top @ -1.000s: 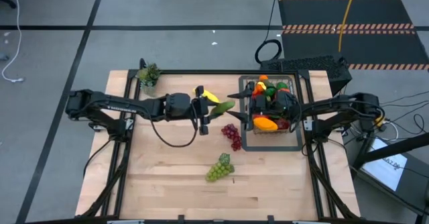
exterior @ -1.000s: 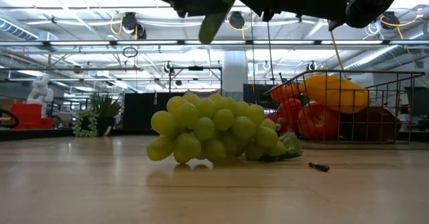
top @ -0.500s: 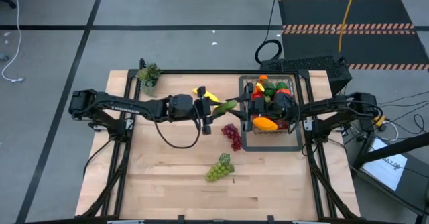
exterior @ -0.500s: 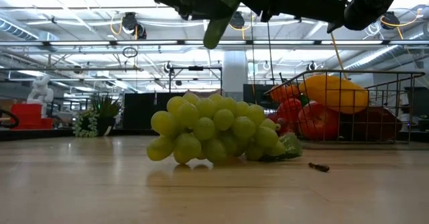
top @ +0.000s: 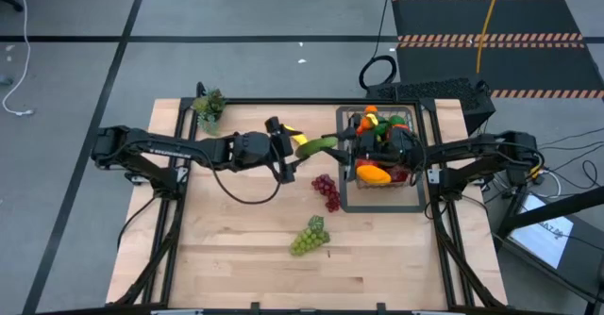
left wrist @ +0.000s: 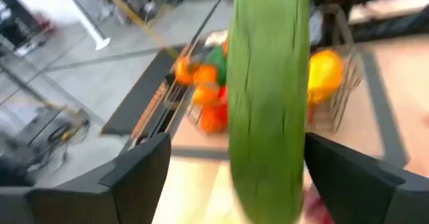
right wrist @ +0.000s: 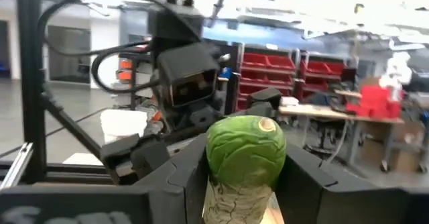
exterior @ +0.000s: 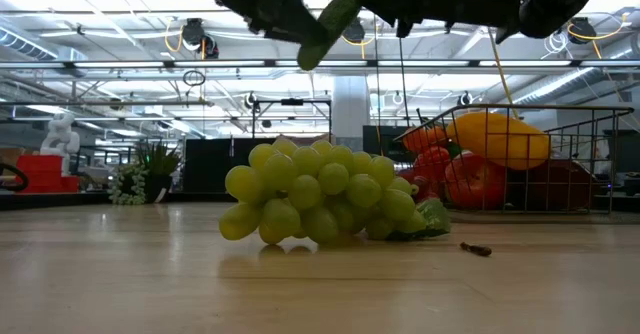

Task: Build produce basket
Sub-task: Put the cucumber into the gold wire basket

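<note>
The desk is pale, matt wood; the basket is thin dark wire (metal); the grapes look glossy, smooth plastic.

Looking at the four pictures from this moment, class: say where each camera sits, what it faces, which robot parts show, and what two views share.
High: above the table, straight down; both arms, cucumber, basket.
Low: table height, level across; green grapes, arms overhead.
Left wrist: on the left arm, toward the basket; left gripper around the cucumber.
Right wrist: on the right arm, facing the left arm; right gripper at the cucumber's end.
Shared: both wrist views show the cucumber.
</note>
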